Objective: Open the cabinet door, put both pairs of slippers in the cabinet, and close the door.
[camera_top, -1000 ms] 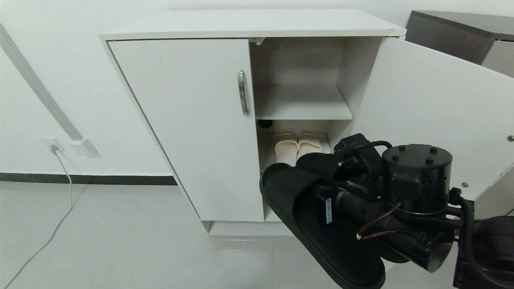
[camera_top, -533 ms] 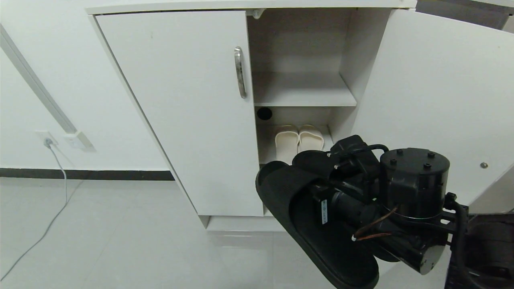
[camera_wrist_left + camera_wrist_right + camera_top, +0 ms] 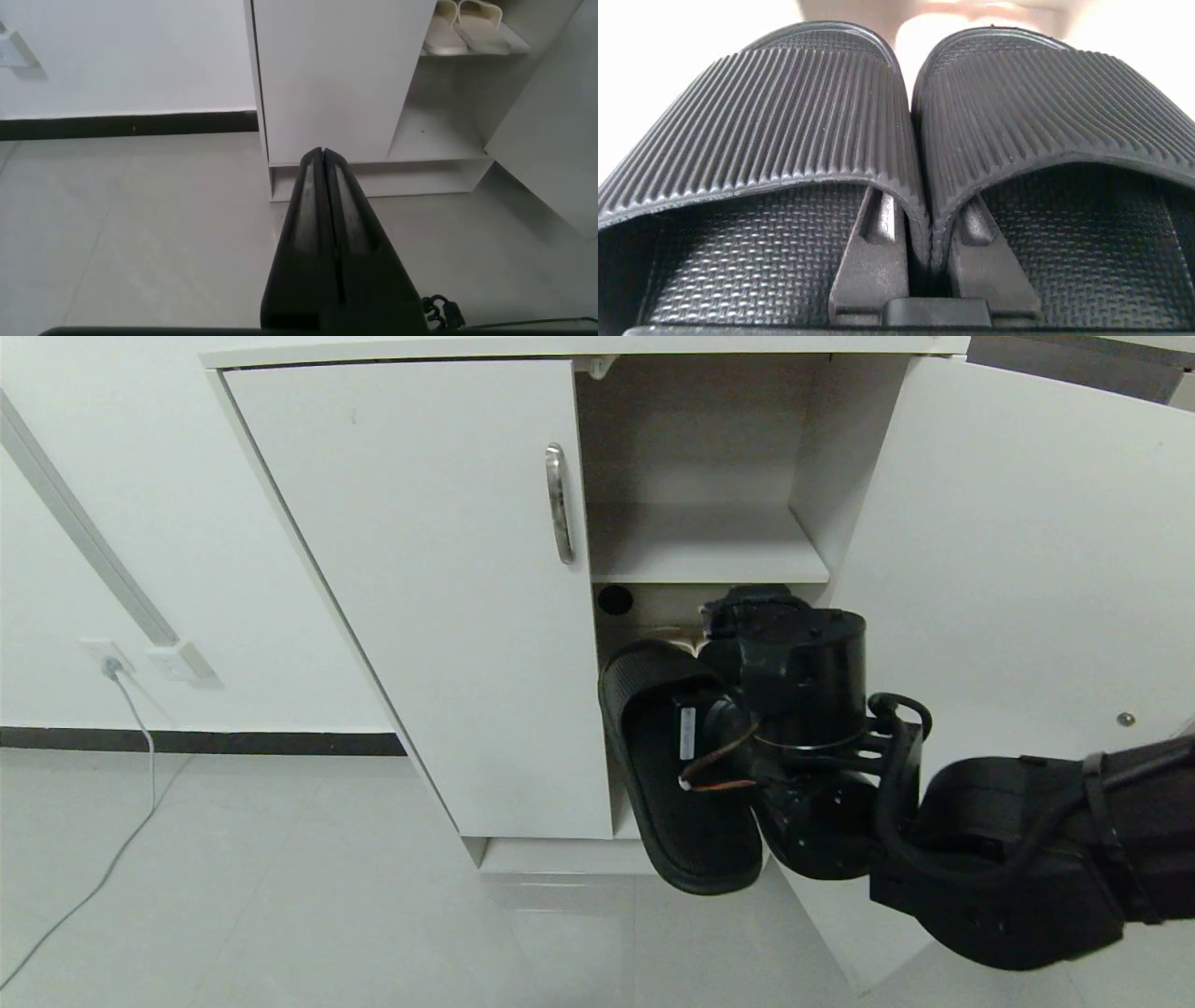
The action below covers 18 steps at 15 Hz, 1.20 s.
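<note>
The white cabinet (image 3: pixel 420 569) has its left door shut and its right door (image 3: pixel 1008 541) swung open. My right gripper (image 3: pixel 918 233) is shut on the pair of black slippers (image 3: pixel 672 775), pinching the inner strap edges of both together. The black slippers (image 3: pixel 822 121) hang toes-forward at the mouth of the lower compartment, heels sticking out over the floor. A pair of white slippers (image 3: pixel 472 21) lies on the lower shelf, mostly hidden behind the arm in the head view. My left gripper (image 3: pixel 322 163) is shut and holds nothing, low over the floor in front of the cabinet.
The upper shelf (image 3: pixel 700 546) is bare. A metal handle (image 3: pixel 558 504) sits on the shut left door. A wall socket with a cable (image 3: pixel 112 665) is at the left, above open floor (image 3: pixel 280 896). Dark furniture (image 3: pixel 1074 350) stands behind the open door.
The head camera shifted early on. My right arm has since carried the black slippers up and forward into the cabinet opening, now covering most of the white pair.
</note>
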Tool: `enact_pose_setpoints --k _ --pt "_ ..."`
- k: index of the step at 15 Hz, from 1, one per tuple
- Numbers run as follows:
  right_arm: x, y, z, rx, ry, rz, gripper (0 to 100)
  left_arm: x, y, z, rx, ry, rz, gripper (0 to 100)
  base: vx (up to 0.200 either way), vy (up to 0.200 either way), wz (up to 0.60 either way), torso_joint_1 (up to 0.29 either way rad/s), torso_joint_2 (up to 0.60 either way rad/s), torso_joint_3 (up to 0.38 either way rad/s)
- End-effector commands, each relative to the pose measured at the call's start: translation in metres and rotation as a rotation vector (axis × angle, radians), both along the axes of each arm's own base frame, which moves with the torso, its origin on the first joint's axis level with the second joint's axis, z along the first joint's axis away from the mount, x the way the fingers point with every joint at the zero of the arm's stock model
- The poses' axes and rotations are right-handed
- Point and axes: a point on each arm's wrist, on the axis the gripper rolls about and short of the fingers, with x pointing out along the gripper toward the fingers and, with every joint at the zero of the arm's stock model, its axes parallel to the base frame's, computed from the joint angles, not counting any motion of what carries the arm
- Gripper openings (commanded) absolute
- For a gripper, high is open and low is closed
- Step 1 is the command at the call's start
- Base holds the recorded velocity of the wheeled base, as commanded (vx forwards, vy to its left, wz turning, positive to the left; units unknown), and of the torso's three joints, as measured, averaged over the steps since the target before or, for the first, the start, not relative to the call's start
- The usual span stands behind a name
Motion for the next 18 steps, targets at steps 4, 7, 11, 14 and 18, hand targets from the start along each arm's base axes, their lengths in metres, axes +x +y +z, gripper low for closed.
enact_pose_setpoints --k 4,7,11,14,18 --pt "0.011 0.013 0.044 -0.007 0.004 -0.109 0 0.000 0.000 0.000 0.001 0.001 0.000 0 0.000 0.000 0.00 0.000 0.00 0.000" --pt "0.012 0.012 0.049 -0.020 0.000 -0.110 0 0.000 0.000 0.000 0.001 0.001 0.000 0 0.000 0.000 0.00 0.000 0.00 0.000" --pt "0.013 0.012 0.049 -0.020 -0.002 -0.111 0 0.000 0.000 0.000 0.001 0.001 0.000 0 0.000 0.000 0.00 0.000 0.00 0.000" --pt "0.020 0.012 0.057 -0.020 -0.024 -0.124 0 0.000 0.000 0.000 0.003 0.001 0.000 0 0.133 0.000 0.00 0.000 0.00 0.003" --pt "0.026 0.015 0.059 -0.018 -0.035 -0.130 0 0.000 0.000 0.000 0.003 0.001 0.000 0 0.200 0.000 0.00 0.001 0.00 0.002"
